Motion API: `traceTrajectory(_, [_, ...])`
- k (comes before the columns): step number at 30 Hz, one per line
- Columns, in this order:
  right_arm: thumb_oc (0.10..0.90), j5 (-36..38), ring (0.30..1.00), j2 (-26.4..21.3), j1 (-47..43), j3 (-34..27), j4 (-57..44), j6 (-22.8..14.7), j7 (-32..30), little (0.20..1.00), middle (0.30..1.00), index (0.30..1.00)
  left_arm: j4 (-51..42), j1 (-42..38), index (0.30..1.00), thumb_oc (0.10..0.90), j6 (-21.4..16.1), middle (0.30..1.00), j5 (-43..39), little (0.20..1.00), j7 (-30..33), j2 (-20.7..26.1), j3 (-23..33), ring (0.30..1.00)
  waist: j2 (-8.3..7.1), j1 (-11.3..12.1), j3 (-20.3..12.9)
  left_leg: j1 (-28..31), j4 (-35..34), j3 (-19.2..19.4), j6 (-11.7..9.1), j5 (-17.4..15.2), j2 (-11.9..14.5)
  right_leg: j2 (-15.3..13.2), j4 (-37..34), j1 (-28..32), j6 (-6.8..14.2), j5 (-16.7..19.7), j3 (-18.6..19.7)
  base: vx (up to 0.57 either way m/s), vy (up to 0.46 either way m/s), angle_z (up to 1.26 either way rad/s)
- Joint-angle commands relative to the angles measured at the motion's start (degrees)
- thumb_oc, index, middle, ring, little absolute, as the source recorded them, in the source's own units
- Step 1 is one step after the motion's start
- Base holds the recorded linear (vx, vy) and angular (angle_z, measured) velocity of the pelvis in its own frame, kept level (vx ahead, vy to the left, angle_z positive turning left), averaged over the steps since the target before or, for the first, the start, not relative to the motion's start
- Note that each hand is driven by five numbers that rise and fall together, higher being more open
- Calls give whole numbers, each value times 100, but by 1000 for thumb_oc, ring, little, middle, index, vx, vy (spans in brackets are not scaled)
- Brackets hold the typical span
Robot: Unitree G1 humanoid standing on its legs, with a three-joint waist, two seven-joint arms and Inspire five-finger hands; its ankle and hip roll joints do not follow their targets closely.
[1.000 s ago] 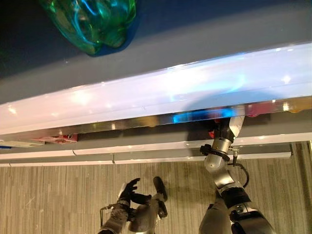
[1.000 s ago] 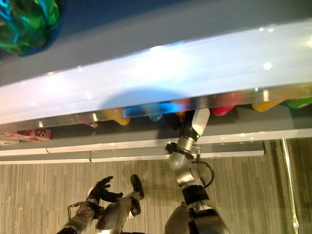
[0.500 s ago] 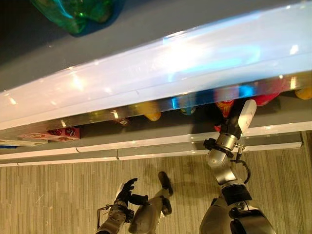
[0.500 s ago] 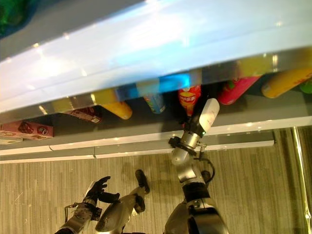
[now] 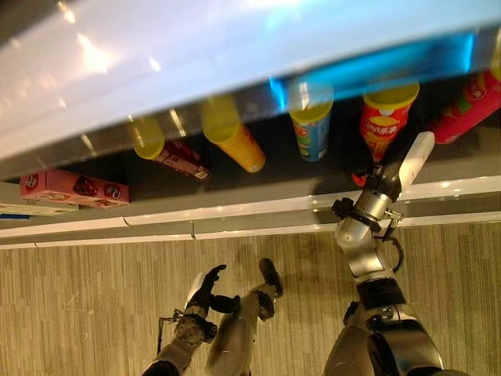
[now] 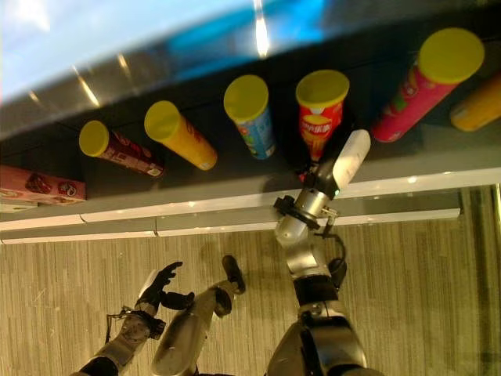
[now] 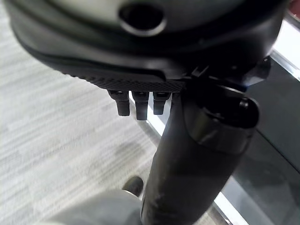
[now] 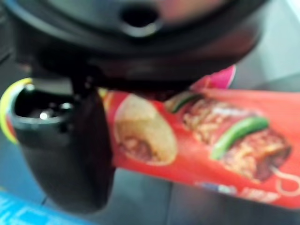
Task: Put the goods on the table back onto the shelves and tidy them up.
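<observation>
A red chip can (image 5: 383,125) stands on the dark lower shelf (image 6: 235,184) among other cans. My right hand (image 5: 382,183) reaches in at its base, the white cover on the back of the hand sticking out beside it. Close up, the red can (image 8: 211,136) runs across under the palm with the thumb (image 8: 65,154) pressed along one side, so the hand is shut on it. My left hand (image 5: 205,286) hangs low over the striped floor, fingers relaxed and holding nothing.
On the same shelf stand a blue can (image 6: 252,125), a yellow can (image 6: 184,137), a dark red can (image 6: 117,149), a tall pink can (image 6: 419,90) and an orange can (image 6: 477,110). A pink box (image 6: 39,184) lies far left. A glossy upper shelf (image 5: 235,47) overhangs them.
The whole picture has shifted, so the camera moved and the cans under the upper shelf came into sight. My right hand stays at the red can; the left hand barely moved.
</observation>
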Motion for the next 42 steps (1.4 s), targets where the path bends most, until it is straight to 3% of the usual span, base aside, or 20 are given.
traceTrajectory(1, [400, -509, 300, -308, -630, -51, -525, -611, -481, 300, 300, 300, -255, 109, 900, 800, -74, 900, 355, 900, 474, 251, 60, 900, 755, 193, 227, -209, 449, -321, -185, -550, 31, -106, 1000, -90, -227, -543, 7, -33, 46, -3])
traceTrajectory(3, [400, -572, 300, -370, -766, -60, -487, -580, -541, 300, 300, 300, -300, 79, 900, 800, -81, 900, 417, 900, 560, 257, 73, 900, 762, 240, 227, -434, 539, -230, -96, -490, 55, -148, 1167, -324, -285, -486, -77, -12, 67, -7])
traceTrajectory(5, [400, -609, 300, -420, -817, -90, -407, -569, -563, 300, 300, 300, -299, 103, 900, 800, -69, 900, 413, 900, 582, 254, 61, 900, 761, 302, 227, -405, 667, -283, -116, -647, 58, -209, 1436, -337, -208, -630, -48, 24, 63, -7])
traceTrajectory(6, [400, -612, 300, -431, -862, -89, -407, -577, -568, 300, 300, 300, -309, 66, 900, 800, -70, 900, 411, 900, 588, 250, 79, 900, 759, 302, 227, -526, 653, -202, -51, -535, 71, -233, 1422, -462, -270, -535, -109, 45, 56, -14])
traceTrajectory(7, [400, -652, 300, -424, -828, -106, -366, -598, -614, 300, 300, 300, -254, 71, 900, 800, -49, 900, 427, 900, 604, 249, 55, 900, 736, 370, 227, -489, 837, -267, -54, -724, 93, -341, 1798, -258, -217, -844, -149, 23, 26, -16])
traceTrajectory(9, [400, -656, 300, -442, -821, -126, -363, -598, -638, 300, 300, 300, -240, 53, 900, 800, -17, 900, 451, 900, 615, 265, 37, 900, 724, 396, 227, -537, 954, -295, -19, -762, 119, -388, 2023, -142, -270, -1015, -230, 55, -15, 5])
traceTrajectory(11, [400, -706, 300, -439, -863, -250, -306, -518, -800, 300, 300, 300, -127, -73, 900, 800, 38, 900, 501, 900, 683, 372, 56, 900, 716, 549, 227, -729, 1085, -296, -9, -724, 240, -430, 2536, 360, -459, -1386, -394, -34, -100, 13])
traceTrajectory(15, [400, -723, 300, -469, -977, -338, -174, -408, -943, 300, 300, 300, -68, -135, 900, 800, 98, 900, 548, 900, 729, 499, 94, 900, 688, 791, 227, -697, 1026, -244, -96, -693, 371, -426, 2918, 920, -487, -1242, -378, -41, -42, 10])
traceTrajectory(16, [400, -724, 300, -468, -972, -347, -168, -409, -949, 300, 300, 300, -72, -130, 900, 800, 101, 900, 549, 900, 729, 507, 82, 900, 685, 812, 227, -678, 1021, -232, -98, -699, 376, -422, 2908, 926, -481, -1230, -363, -19, -152, -85])
traceTrajectory(17, [400, -765, 300, -529, -810, -388, -196, -413, -1128, 300, 300, 300, -27, -106, 900, 800, 104, 900, 642, 900, 730, 568, 30, 900, 490, 916, 227, -706, 1098, -184, -182, -678, 357, -223, 2270, 1295, -462, -1246, -432, -3, -140, -76])
traceTrajectory(21, [400, -707, 300, -627, -857, -449, 50, -425, -1274, 300, 300, 300, -21, -115, 900, 800, 136, 900, 672, 900, 732, 606, 68, 900, 493, 929, 227, -626, 883, -248, -246, -613, 312, 42, 1747, 1422, -476, -1395, -638, -25, -77, -25])
traceTrajectory(25, [400, -665, 300, -708, -835, -396, 157, -415, -1187, 300, 300, 300, -102, -135, 900, 800, 126, 900, 772, 900, 741, 652, 49, 900, 524, 840, 227, -679, 796, -303, -234, -546, 312, 30, 1959, 1033, -487, -1399, -643, -17, 13, -4])
traceTrajectory(32, [400, -390, 300, -555, -697, -550, 233, -464, -1095, 300, 300, 300, -33, -219, 900, 800, 117, 900, 956, 900, 894, 736, 153, 900, 528, 752, 227, -787, 953, -356, -226, -582, 364, -49, 2028, 851, -520, -1608, -715, 6, -9, 3])
traceTrajectory(42, [400, -82, 300, -310, -1074, -483, 267, -480, -860, 300, 300, 300, 126, -329, 900, 800, 176, 900, 1112, 900, 1003, 764, 77, 900, 614, 835, 227, -850, 1059, -317, -181, -658, 332, -76, 1945, 838, -515, -1640, -700, 9, 10, 4])
